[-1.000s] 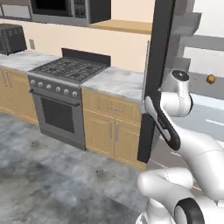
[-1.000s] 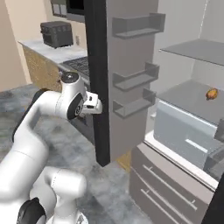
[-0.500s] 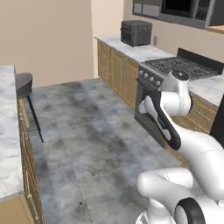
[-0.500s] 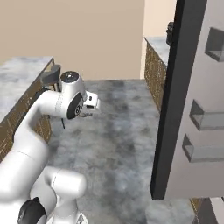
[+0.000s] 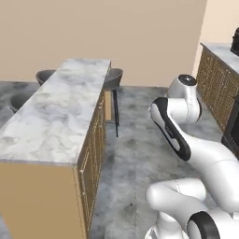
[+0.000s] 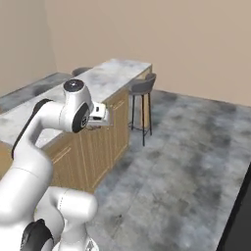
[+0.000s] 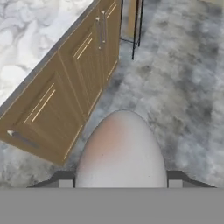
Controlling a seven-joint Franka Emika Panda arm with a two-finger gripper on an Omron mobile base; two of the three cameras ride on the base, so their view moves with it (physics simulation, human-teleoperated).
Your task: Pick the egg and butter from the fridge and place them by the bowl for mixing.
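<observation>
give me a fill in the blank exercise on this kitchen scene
1. The pincer is shut on the ____.
2. The island has a marble top and ____ cabinet fronts.
3. Dark ____ stand tucked at the far end of the island.
4. Below the egg, the hand view shows a grey ____.

Missing words: egg; wooden; stools; floor

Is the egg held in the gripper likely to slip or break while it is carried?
The egg looks smooth and rounded, so it may slip between the fingertips. It is probably fragile, so a tighter squeeze seems risky. If dropped, it would likely roll.
</observation>
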